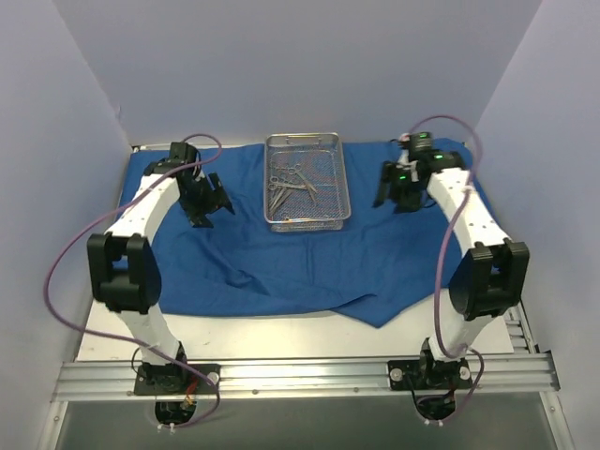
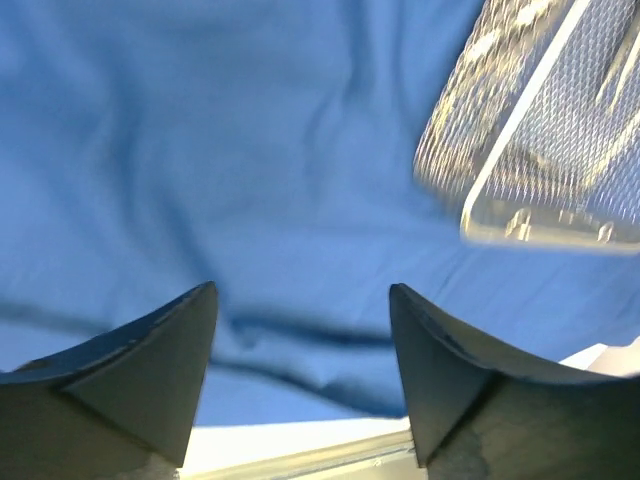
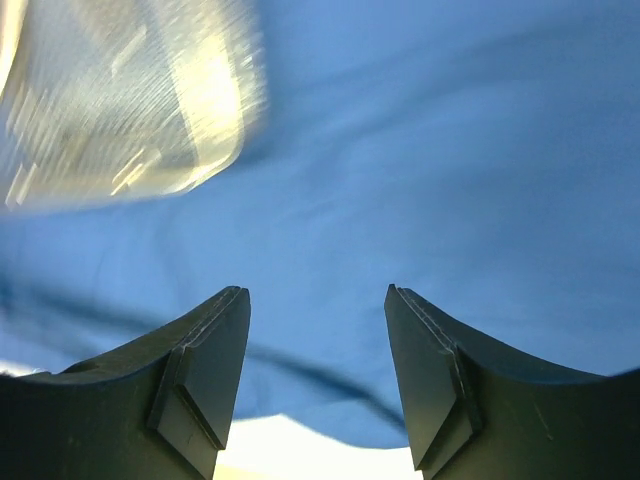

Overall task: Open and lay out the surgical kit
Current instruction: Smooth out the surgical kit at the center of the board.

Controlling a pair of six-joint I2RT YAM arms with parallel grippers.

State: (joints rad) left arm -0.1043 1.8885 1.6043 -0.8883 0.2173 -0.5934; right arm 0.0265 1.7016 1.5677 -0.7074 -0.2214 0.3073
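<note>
The surgical kit lies unfolded: a royal-blue cloth wrap (image 1: 281, 262) is spread over the table, and a silver wire-mesh tray (image 1: 306, 217) stands on it at the back centre. Several thin silver scissor-handled instruments (image 1: 292, 182) lie inside the tray. My left gripper (image 1: 214, 208) hovers left of the tray, open, with only cloth (image 2: 250, 170) between its fingers. The tray's corner (image 2: 540, 150) shows blurred at the upper right of the left wrist view. My right gripper (image 1: 386, 192) hovers right of the tray, open over bare cloth (image 3: 420, 170). The tray (image 3: 130, 100) is a blur at the upper left there.
The cloth's near edge hangs in a point (image 1: 380, 317) over the white tabletop (image 1: 281, 337). An aluminium rail (image 1: 300, 375) carries both arm bases at the near edge. Pale walls close in the left, right and back sides.
</note>
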